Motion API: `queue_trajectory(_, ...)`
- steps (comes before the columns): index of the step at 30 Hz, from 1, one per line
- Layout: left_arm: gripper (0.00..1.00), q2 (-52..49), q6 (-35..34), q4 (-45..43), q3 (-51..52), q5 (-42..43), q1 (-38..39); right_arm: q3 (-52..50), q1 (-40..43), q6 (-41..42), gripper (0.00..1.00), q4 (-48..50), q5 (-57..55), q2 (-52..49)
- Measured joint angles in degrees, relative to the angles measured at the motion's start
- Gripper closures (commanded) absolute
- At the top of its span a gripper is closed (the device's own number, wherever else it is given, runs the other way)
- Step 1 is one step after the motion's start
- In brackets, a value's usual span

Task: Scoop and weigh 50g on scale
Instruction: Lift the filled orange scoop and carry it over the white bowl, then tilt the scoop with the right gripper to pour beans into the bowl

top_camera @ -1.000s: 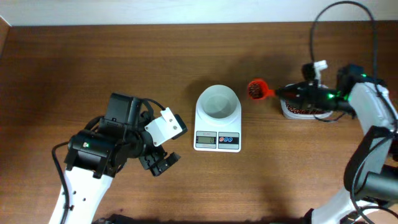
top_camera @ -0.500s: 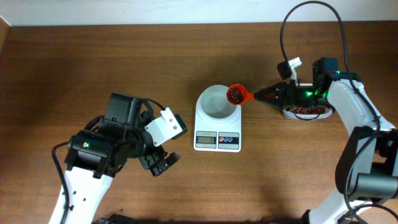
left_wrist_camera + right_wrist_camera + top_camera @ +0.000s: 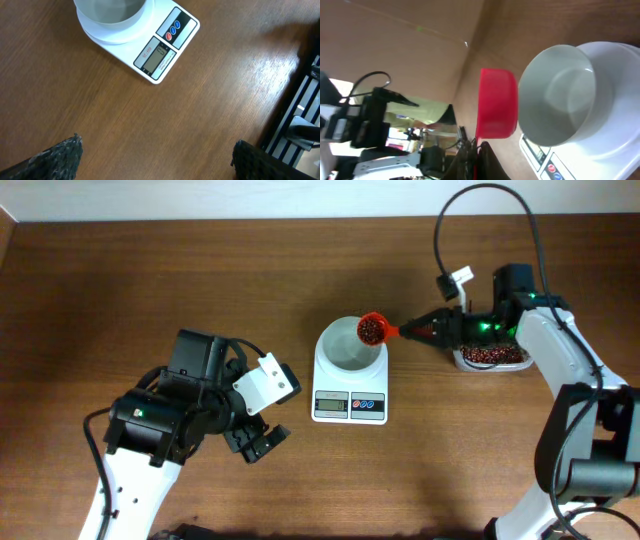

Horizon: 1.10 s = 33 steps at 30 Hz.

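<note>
Remote session, overhead view: my right end effector (image 3: 422, 332) is clamped fully shut on the handle of an orange-red plastic scoop (image 3: 496, 102). It holds the scoop over the 2 o'clock rim of the round white bowl (image 3: 348, 350) that sits on the small white digital kitchen scale (image 3: 350, 406). The scoop carries a heap of small dark red-brown beans (image 3: 370, 330). More of them lie in the clear rectangular plastic tub (image 3: 458, 361) at 3 o'clock from the scale, and the bowl looks empty from the right wrist.

I judge the beans to be hard, smooth, light and loose. They are likely to roll and bounce (a quick tip could send some over the rim), so they are best handled only through the scoop, gripped by its stiff handle.

My left end effector (image 3: 262, 438) hangs at 8 o'clock from the scale over the brown wooden surface (image 3: 150, 280). Its jaws are spread wide, holding and touching nothing.
</note>
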State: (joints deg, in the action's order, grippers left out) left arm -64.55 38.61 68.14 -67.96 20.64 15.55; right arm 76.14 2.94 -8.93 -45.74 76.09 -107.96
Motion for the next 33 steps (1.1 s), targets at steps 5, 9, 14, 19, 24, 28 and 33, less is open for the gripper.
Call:
queue_trajectory(5,0.01,0.00,0.00,0.00,0.00,-0.02,0.00,-0.02,-2.21,2.01,0.96,5.62,-5.92,0.00)
queue_trajectory(9,0.01,0.00,0.00,0.02,0.00,0.00,0.00,-0.02,-3.43,0.26,0.96,8.52,-10.99,0.00)
queue_trajectory(14,0.01,0.00,0.00,0.02,0.00,0.00,0.00,-0.02,-5.20,-8.13,0.96,8.55,-12.24,0.00)
queue_trajectory(19,0.01,0.00,0.00,0.02,0.00,0.00,0.00,-0.02,-5.20,-12.98,0.96,7.80,-12.04,0.00)
queue_trajectory(24,0.01,0.00,0.00,0.00,0.00,0.00,0.00,-0.02,-5.20,-17.18,0.96,5.46,-11.43,0.00)
queue_trajectory(28,0.01,0.00,0.00,0.00,0.00,-0.02,0.00,-0.07,-5.29,-18.47,0.96,6.01,-10.75,0.00)
queue_trajectory(33,0.01,0.00,0.00,0.02,0.02,0.00,0.00,-0.07,-5.40,-16.09,0.96,7.65,-12.44,0.00)
